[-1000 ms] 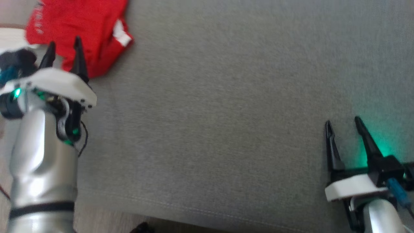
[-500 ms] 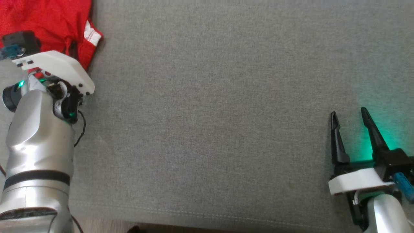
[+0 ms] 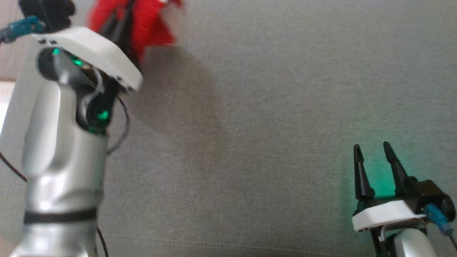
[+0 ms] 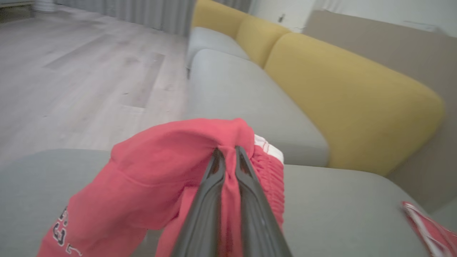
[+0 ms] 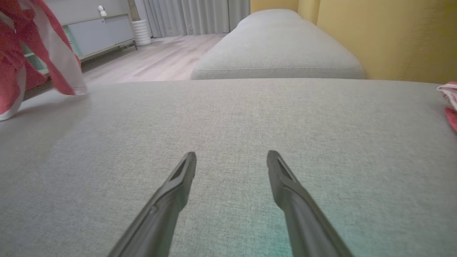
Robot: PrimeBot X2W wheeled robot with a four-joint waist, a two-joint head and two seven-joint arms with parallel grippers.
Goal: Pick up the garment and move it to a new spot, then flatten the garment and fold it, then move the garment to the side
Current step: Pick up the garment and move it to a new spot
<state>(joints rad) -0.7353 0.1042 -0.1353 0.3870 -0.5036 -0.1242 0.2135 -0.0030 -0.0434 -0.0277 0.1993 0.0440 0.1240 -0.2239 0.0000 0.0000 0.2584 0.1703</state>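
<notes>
The garment (image 3: 150,21) is red with white trim and dark lettering. It hangs bunched from my left gripper (image 4: 227,152), whose fingers are shut on a fold of the red cloth (image 4: 171,167) near its gathered waistband. In the head view the cloth is lifted off the grey cushion (image 3: 271,107) at the top left, above my left wrist. The garment's hanging end (image 5: 39,57) shows at the left of the right wrist view. My right gripper (image 3: 371,149) stands open and empty low over the cushion at the lower right (image 5: 231,159).
Yellow back cushions (image 4: 342,92) line the far side of the grey sofa. A second red and white piece of cloth (image 5: 450,103) lies at the cushion's right edge. Wooden floor (image 4: 78,71) and a low cabinet (image 5: 96,34) lie beyond the sofa.
My left gripper went from open beside the garment to shut on it, then lifted it off the cushion. The head camera has shifted. The right gripper stayed open.
</notes>
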